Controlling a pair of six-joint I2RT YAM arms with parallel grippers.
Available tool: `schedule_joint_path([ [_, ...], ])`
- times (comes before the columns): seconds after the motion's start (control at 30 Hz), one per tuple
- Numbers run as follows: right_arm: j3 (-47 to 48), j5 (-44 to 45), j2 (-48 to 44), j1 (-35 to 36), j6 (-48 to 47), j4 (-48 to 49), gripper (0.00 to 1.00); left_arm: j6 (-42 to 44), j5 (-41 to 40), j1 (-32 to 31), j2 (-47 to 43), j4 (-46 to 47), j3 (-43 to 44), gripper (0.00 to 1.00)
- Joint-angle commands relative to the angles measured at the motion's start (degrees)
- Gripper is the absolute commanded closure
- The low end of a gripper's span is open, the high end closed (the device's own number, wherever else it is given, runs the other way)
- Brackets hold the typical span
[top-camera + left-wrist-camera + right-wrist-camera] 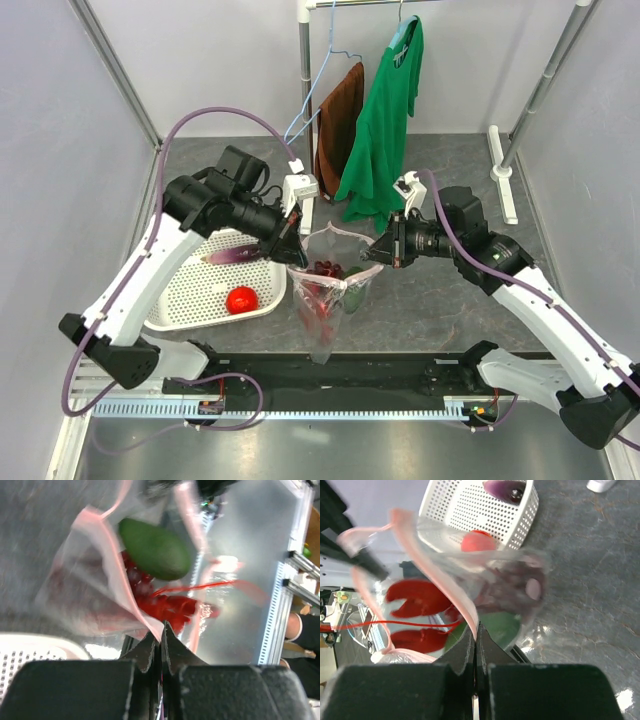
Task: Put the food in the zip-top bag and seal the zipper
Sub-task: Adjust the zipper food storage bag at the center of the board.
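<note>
Zip-top bag of clear, crinkly plastic (322, 335) hangs over the grey bench (450, 310), likely limp and slippery, best held where left fingers (147, 652) and right fingers (462, 655) are clamped: its stiffer pale pink zipper strip (445, 582).

We are looking into a robotics lab cell: plain grey wall panels (50, 150) are enclosing a dark grey tabletop (460, 160), and two white robot arms (135, 275) are standing bolted by a slotted aluminium rail (330, 406).
</note>
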Motion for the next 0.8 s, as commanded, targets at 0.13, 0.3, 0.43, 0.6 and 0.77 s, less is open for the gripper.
schedule_joint_path([
  [0.13, -1.6, 1.7, -2.7, -0.3, 0.2, 2.8, 1.00, 0.0, -2.6, 8.9, -0.5, 10.3, -6.6, 0.68],
  [0.3, -0.5, 0.9, -2.7, -0.2, 0.3, 3.7, 1.00, -3.5, -0.7, 9.6, -6.0, 14.5, -9.4, 0.46],
  [0.43, 2.4, 0.0, -2.1, -0.3, 1.0, 4.6, 1.00, -4.5, -4.8, 13.4, -9.2, 15.3, -9.9, 0.27],
  [0.6, 4.7, -0.2, -1.3, -0.3, 1.1, 4.4, 1.00, 3.7, -11.1, 19.9, -12.3, 15.0, -15.0, 0.04],
  [0.77, 3.8, 0.0, -1.5, -0.3, 1.1, 4.2, 1.00, 16.5, -8.9, 28.7, -10.1, 15.3, -21.0, 0.00],
])
